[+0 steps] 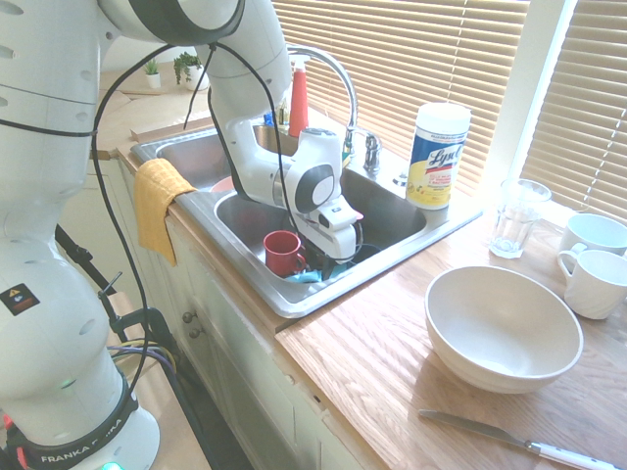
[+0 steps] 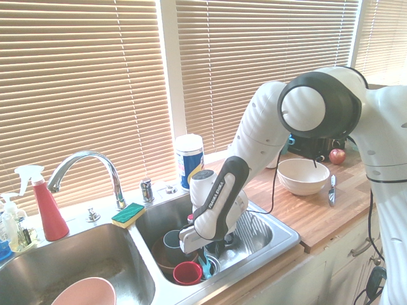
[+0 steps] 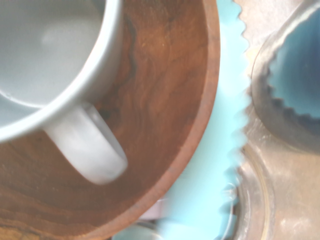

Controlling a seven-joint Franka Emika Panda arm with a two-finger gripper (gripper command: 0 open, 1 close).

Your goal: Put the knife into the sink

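In the first exterior view, the gripper [image 1: 335, 245] is lowered into the near basin of the sink [image 1: 376, 266]; whether its jaws are open or closed cannot be told. The turquoise knife [image 1: 312, 276] lies in that basin, partly hidden, beside a red mug [image 1: 284, 253]. A yellow cloth [image 1: 159, 201] hangs over the sink's front edge. A wipes canister stands on the sink's metal rim; the wooden countertop [image 1: 358, 357] supports a clear glass [image 1: 517, 217], white mugs [image 1: 598, 279], a large bowl [image 1: 503, 328] and a metal table knife [image 1: 480, 428]. In the second exterior view, a sponge [image 2: 128, 215] sits on the divider near the chrome faucet [image 2: 89, 157]; window blinds [image 2: 82, 82] are behind. In the wrist view, the turquoise knife's serrated edge extends past a wooden bowl [image 3: 165, 110] containing a gray mug [image 3: 87, 145].
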